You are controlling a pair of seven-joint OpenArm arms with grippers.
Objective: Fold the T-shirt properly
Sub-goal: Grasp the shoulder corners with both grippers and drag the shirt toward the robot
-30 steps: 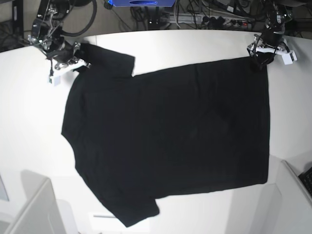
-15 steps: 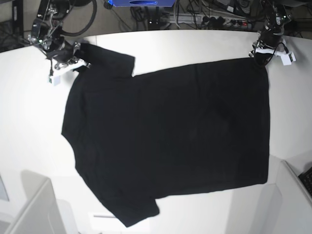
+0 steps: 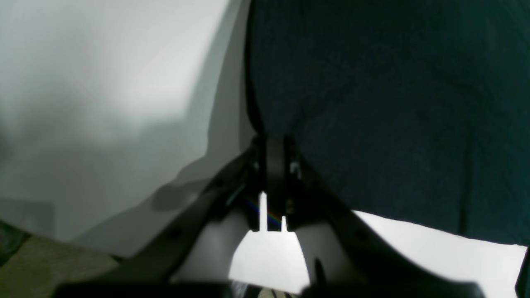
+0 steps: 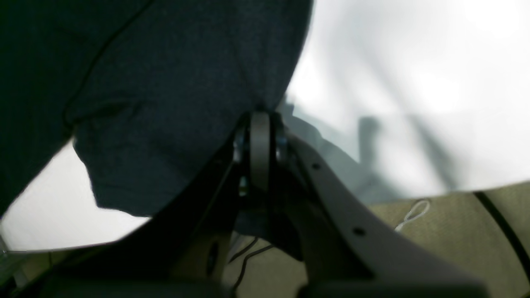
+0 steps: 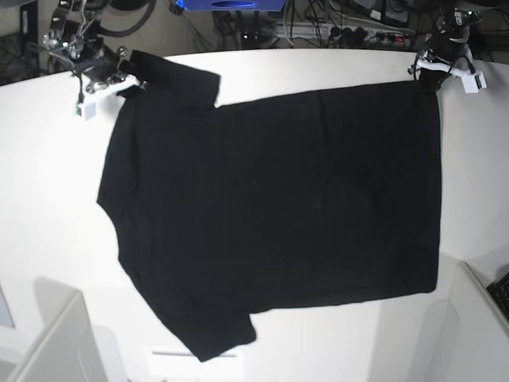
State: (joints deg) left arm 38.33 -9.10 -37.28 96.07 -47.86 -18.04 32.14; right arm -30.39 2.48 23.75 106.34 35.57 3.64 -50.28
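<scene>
The black T-shirt lies spread flat, plain side up, on the white table. Its collar end points left and its hem runs down the right. My left gripper is at the far right corner of the hem and is shut on that corner. The left wrist view shows its fingers pressed together on the T-shirt's edge. My right gripper is at the far left and is shut on the sleeve. In the right wrist view it pinches the dark T-shirt.
Cables and a power strip run beyond the table's far edge, beside a blue object. A grey box stands at the near left corner. Another grey panel rises at the near right.
The left gripper has closed on the hem corner. Both grippers have moved toward the table's far edge, drawing the shirt's far side with them.
</scene>
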